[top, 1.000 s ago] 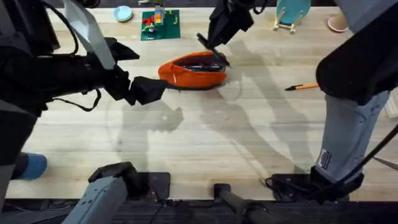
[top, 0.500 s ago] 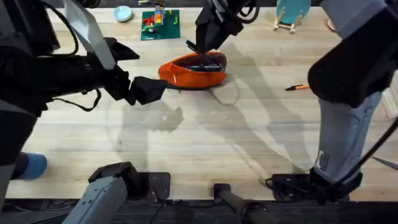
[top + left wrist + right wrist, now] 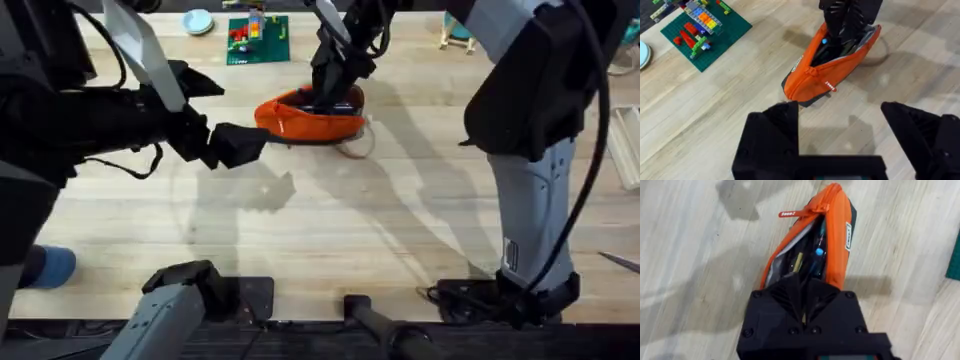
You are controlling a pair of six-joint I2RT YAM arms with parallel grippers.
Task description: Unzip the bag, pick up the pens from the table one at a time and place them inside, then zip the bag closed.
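Since the earlier moments the right gripper has come down and toward the bag, and now it stands directly over the open mouth of the bag, with its tip inside the opening. The orange pen, which lay on the table to the right of the bag a second ago, is now hidden behind the right arm, so its place cannot be told. The left gripper has not moved.

The bag lies on the table, on its dark bottom band, with the zipper open along the top. In the right wrist view the bag shows a wide mouth, and inside it are dark slim things and a small blue dot; the small pull tab sticks out at the far end of the bag. The fingers of the right gripper stand close together at the mouth, but whether they pinch a pen cannot be told.

The left gripper hangs just beside the near left end of the bag, apart from it, with its fingers spread wide and nothing between them. Beyond the bag, to its left, a green brick plate with coloured bricks lies on the table.
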